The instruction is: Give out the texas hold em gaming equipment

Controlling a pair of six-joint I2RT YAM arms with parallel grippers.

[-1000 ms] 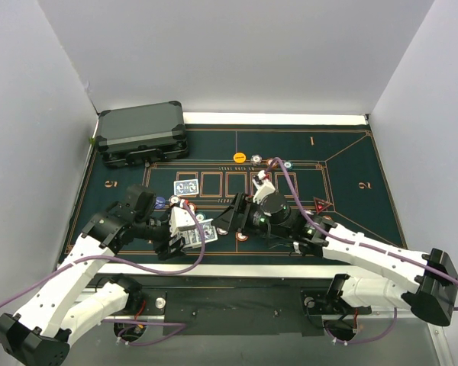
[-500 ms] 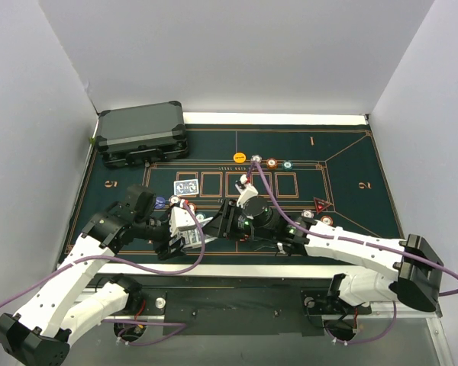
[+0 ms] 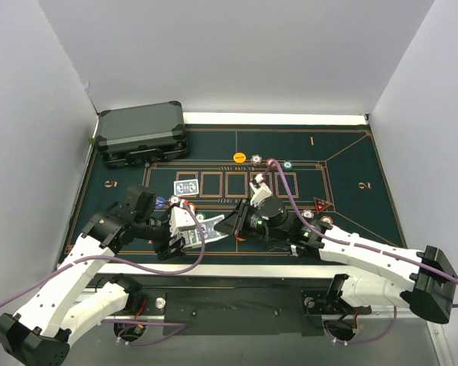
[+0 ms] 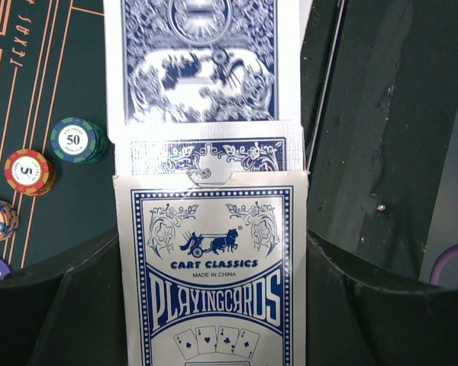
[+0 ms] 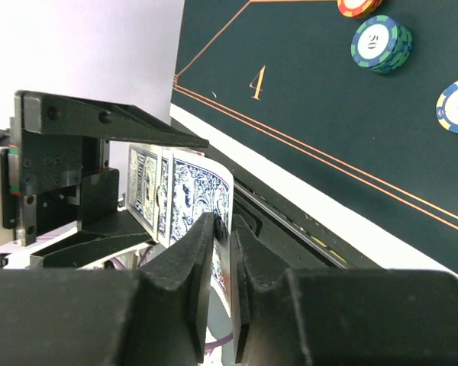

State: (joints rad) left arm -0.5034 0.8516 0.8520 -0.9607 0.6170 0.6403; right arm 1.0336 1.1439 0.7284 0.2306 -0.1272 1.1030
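Left claw (image 3: 180,233) clamped on the card box (image 4: 212,282), held over the near-left part of the tabletop (image 3: 351,206); cards protrude from its open end toward centre.

Right claw (image 5: 221,223) pinched together on the free edge of the top card (image 5: 189,191); the card bows slightly in the pinch.

One loose card (image 3: 186,186) lies face-down on the felt; chips (image 3: 240,157) sit along the far line.

Judgement: the card is light, thin, flexible and slick-backed, so a second card may drag along; hold at the exposed short edge and draw straight and slow; the box looks stiff enough to resist the pull.
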